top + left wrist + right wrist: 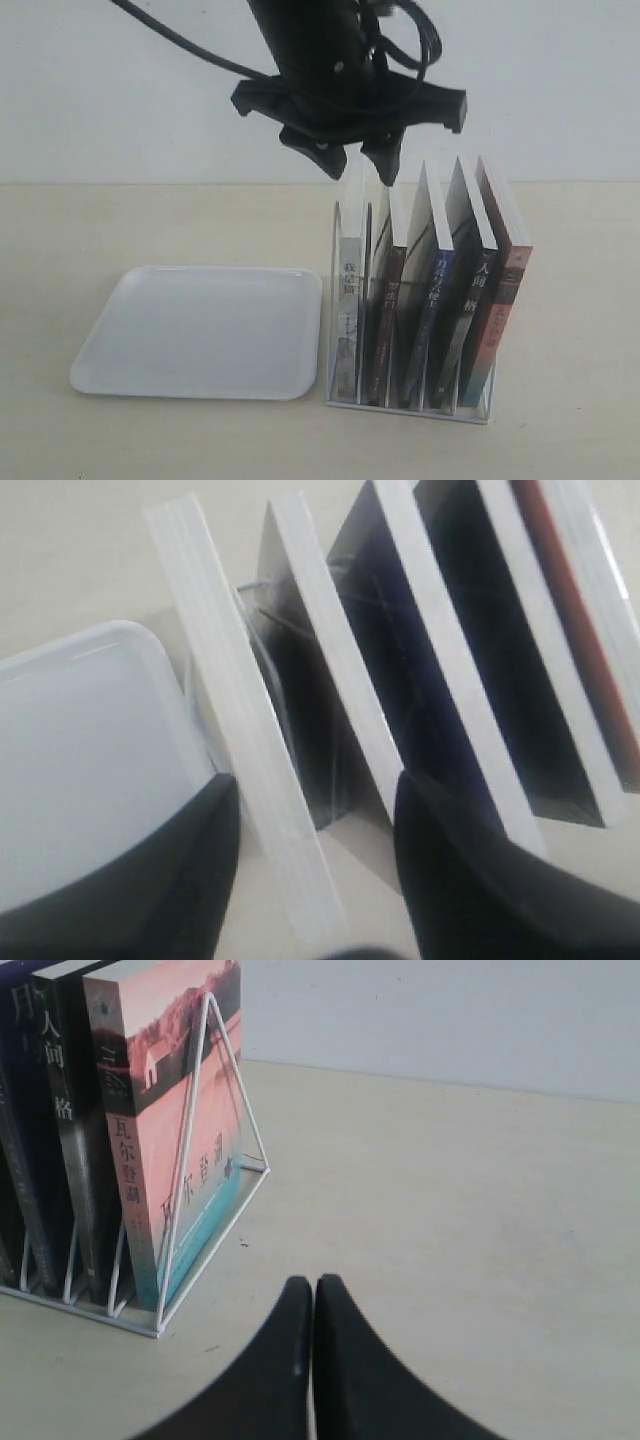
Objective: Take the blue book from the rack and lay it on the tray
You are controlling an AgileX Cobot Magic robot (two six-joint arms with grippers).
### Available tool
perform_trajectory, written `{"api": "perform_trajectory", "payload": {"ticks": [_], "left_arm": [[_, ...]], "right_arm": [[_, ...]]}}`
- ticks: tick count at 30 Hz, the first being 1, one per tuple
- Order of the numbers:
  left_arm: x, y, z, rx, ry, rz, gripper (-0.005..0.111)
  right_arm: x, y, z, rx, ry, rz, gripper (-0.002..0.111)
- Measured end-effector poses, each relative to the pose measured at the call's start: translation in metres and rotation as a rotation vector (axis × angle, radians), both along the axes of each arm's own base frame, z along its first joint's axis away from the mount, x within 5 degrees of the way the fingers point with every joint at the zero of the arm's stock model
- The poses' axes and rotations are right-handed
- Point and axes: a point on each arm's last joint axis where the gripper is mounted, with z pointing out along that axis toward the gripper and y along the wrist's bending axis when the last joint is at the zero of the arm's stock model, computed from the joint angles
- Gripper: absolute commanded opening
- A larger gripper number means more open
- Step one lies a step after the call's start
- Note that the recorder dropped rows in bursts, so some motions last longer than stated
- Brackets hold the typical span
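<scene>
Five paperbacks: they stand spine-out in the small white wire rack (400, 405) on the pale worktop (570, 430), all leaning the same way.
Blue book: the paperback with the dark blue spine and white characters (432, 295) sits in the middle slot, not yet lifted.
Left claw: the black left claw (357, 165) hangs above the tray-side end of the rack, fingers spread and empty. Seen from its wrist, the gap straddles the white-spined book (349, 290) and the dark-spined book (385, 300); the blue book lies beside one finger, not between the two.
Right claw: the black right claw (313, 1360) is pressed together on nothing, out by the red-spined book (505, 300).
Handling: I'd judge it light and stiff enough when pinched across both covers; the glossy cover looks slippery.
Where to hold: the top edge, which shows above the dividers, one finger on each cover.
In the way: the dark-spined book and the black-spined book (478, 300) press close on either side, so a finger could drag a neighbour; the thin dividers crowd the slot too.
Tray: the flat white square tray with rounded corners (200, 330) lies just beside the rack.
</scene>
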Motion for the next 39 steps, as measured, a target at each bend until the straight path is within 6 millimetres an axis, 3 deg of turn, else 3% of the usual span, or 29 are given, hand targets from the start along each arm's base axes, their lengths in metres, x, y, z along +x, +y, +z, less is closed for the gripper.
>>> {"api": "perform_trajectory", "payload": {"ticks": [6,11,24,32,39], "left_arm": [[-0.015,0.017,0.041,-0.071,-0.07,0.0,0.047],[-0.02,0.023,0.053,-0.081,-0.102,0.003,0.045],[-0.033,0.01,0.052,-0.226,0.055,-0.043,0.042],[-0.028,-0.014,0.019,-0.242,0.192,-0.071,0.042],[-0.023,-0.018,0.008,-0.207,0.184,-0.072,0.042]], "right_arm": [[0.0,0.0,0.0,0.0,0.0,0.0,0.0],[0.0,0.0,0.0,0.0,0.0,0.0,0.0],[0.0,0.0,0.0,0.0,0.0,0.0,0.0],[0.0,0.0,0.0,0.0,-0.002,0.0,0.0],[0.0,0.0,0.0,0.0,-0.002,0.0,0.0]]}}
